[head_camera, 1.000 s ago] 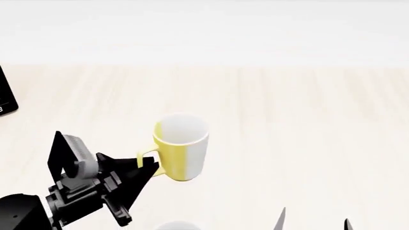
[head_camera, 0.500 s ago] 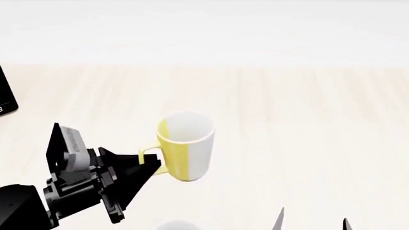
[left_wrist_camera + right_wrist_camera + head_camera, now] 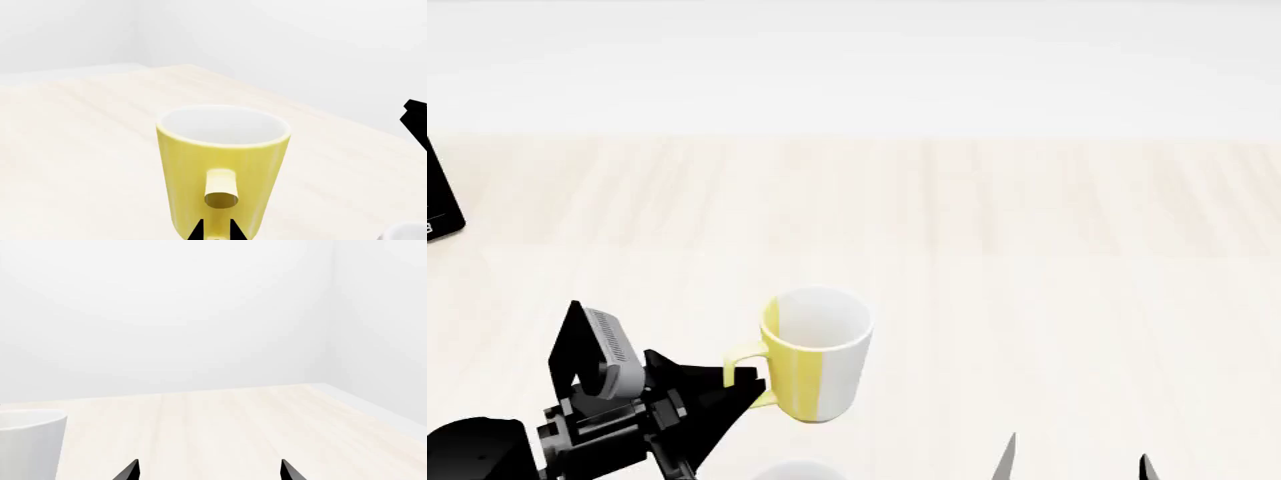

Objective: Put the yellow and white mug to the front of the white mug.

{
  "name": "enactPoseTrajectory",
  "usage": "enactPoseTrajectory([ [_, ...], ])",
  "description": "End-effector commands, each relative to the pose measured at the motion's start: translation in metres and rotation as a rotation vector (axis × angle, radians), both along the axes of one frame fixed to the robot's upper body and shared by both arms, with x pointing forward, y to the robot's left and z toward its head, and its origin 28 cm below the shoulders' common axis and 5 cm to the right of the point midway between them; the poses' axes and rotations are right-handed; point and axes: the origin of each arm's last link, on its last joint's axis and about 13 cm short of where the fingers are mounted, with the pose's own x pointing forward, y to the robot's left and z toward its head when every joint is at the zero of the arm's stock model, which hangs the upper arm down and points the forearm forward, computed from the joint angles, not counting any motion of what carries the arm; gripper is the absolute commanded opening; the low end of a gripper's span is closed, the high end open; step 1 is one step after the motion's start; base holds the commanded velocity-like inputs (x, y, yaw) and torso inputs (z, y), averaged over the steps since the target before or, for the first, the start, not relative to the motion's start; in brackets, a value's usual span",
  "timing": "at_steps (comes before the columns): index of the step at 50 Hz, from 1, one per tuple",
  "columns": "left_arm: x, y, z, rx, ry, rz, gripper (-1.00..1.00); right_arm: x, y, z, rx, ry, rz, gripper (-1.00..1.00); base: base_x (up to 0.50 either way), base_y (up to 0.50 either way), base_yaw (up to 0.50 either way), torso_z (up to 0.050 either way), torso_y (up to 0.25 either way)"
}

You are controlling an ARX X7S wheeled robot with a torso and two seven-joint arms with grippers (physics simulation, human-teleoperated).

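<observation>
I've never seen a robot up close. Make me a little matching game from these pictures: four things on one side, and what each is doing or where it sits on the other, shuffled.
Things:
1. yellow and white mug
2. white mug
3. left gripper
4. right gripper

States:
A. open, holding nothing
B. only its rim peeks in at the bottom edge of the head view
C. closed on a handle
D. upright, held by its yellow handle

Pairs: 1-D, 2-B, 3-C, 4-A
</observation>
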Motion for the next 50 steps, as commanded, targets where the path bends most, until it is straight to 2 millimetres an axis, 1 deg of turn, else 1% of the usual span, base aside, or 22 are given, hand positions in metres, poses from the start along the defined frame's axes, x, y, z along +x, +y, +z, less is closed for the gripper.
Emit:
enactPoseTrajectory([
  [1,-0.001,0.0,-0.018,0.006,0.02,0.003,-1.0,0.0,0.001,0.0,-0.003,0.0,0.005,1.0,0.0,0.0,0.0,0.0,0.0],
  [7,-0.005,-0.001,-0.034,-0.007,0.051,0.005,-1.0,-0.001,0.0,0.001,-0.002,-0.003,0.005,1.0,0.0,0.0,0.0,0.0,0.0],
  [13,-0.009,0.0,-0.04,-0.01,0.073,0.018,-1.0,-0.001,0.001,0.001,-0.003,-0.005,0.007,1.0,0.0,0.0,0.0,0.0,0.0],
  [30,-0.015,0.001,-0.048,0.014,0.095,0.035,-1.0,-0.002,0.002,0.001,-0.006,-0.01,0.012,1.0,0.0,0.0,0.0,0.0,0.0],
  [43,-0.015,0.001,-0.047,0.022,0.088,0.039,-1.0,-0.002,0.002,0.002,-0.007,-0.011,0.013,1.0,0.0,0.0,0.0,0.0,0.0],
  [45,-0.014,0.001,-0.046,0.027,0.087,0.068,-1.0,-0.002,0.002,0.002,-0.007,-0.012,0.013,1.0,0.0,0.0,0.0,0.0,0.0],
  [46,-0.015,0.001,-0.047,0.025,0.088,0.057,1.0,-0.002,0.002,0.002,-0.007,-0.012,0.012,1.0,0.0,0.0,0.0,0.0,0.0],
  [50,-0.014,0.0,-0.046,0.024,0.086,0.059,1.0,-0.002,0.002,0.002,-0.007,-0.011,0.013,1.0,0.0,0.0,0.0,0.0,0.0],
])
